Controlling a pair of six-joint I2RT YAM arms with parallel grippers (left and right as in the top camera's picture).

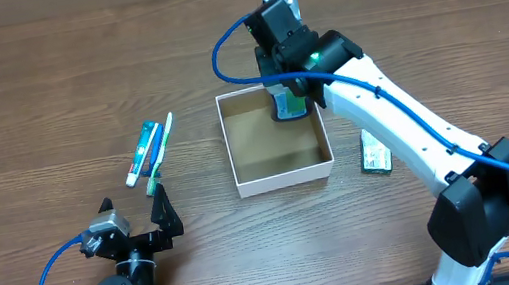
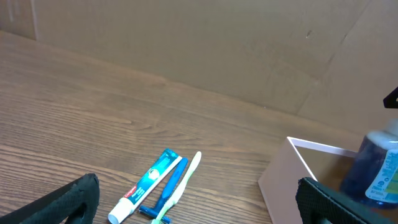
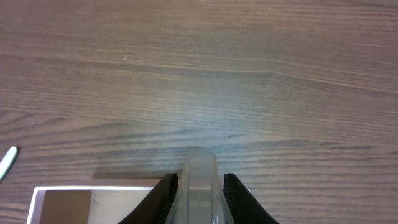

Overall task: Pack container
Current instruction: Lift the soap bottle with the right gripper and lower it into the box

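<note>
The container (image 1: 241, 165) is a square white box with a brown inside, at the table's middle. It also shows in the left wrist view (image 2: 280, 180) and the right wrist view (image 3: 43, 194). My right gripper (image 1: 283, 75) is shut on a blue mouthwash bottle (image 1: 288, 107) with a clear cap (image 3: 200, 180), and holds it over the box's far right corner; the bottle also shows in the left wrist view (image 2: 376, 171). My left gripper (image 2: 199, 202) is open and empty near the front left. A toothpaste tube (image 1: 141, 150), a blue razor (image 1: 156, 145) and a toothbrush (image 1: 161, 153) lie left of the box.
A small green packet (image 1: 373, 153) lies on the table right of the box. The toothpaste (image 2: 146, 183), razor (image 2: 169, 190) and toothbrush (image 2: 181, 186) lie just ahead of my left gripper. A brown cardboard wall (image 2: 217, 43) stands behind the table.
</note>
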